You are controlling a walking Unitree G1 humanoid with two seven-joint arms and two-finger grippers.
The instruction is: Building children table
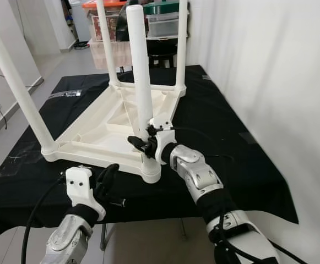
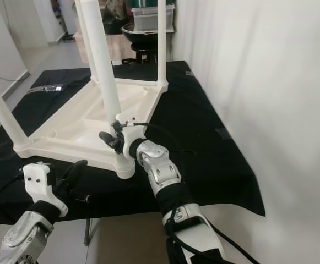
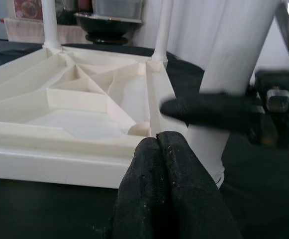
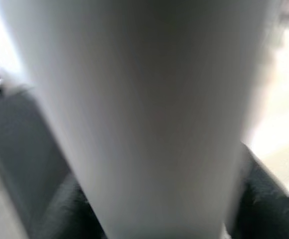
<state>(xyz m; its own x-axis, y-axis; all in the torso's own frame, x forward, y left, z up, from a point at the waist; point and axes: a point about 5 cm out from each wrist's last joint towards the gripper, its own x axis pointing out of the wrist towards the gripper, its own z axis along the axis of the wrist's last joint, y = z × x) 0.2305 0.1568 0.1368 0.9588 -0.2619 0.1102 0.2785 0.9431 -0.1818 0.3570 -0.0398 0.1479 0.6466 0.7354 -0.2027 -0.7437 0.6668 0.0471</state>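
Right gripper (image 1: pixel 143 144) clamps the upright white plastic table leg (image 1: pixel 140 77) at frame centre, low by its socket; left gripper (image 1: pixel 108 177), fingers together, waits lower left.

The setting is an indoor room of a home or storage area: a work table under a black cloth (image 1: pixel 215 110) stands beside a plain white wall (image 1: pixel 275 71), with stacked plastic storage bins (image 1: pixel 162 22) and a grey floor (image 1: pixel 66 63) behind.
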